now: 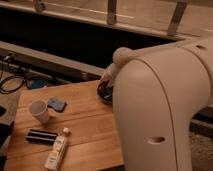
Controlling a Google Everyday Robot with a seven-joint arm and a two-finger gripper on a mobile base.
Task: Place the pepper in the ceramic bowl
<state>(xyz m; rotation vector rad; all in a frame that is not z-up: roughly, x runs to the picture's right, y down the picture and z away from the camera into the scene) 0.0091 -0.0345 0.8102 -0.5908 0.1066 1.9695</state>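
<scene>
The ceramic bowl [103, 93] is a shallow black bowl at the far right edge of the wooden table [85, 127], partly hidden by my arm's large white body. My gripper [105, 82] hangs at the end of the white arm, directly above the bowl and close to its rim. A small red-orange spot at the gripper's tip looks like the pepper [103, 83]; most of it is hidden, and I cannot tell whether it is held or lying in the bowl.
A white cup [39, 111] stands at the table's left, with a blue pad [56, 104] beside it. A black bar [41, 136] and a white bottle [56, 150] lie near the front edge. Cables [12, 82] lie on the floor to the left. My arm's body fills the right side.
</scene>
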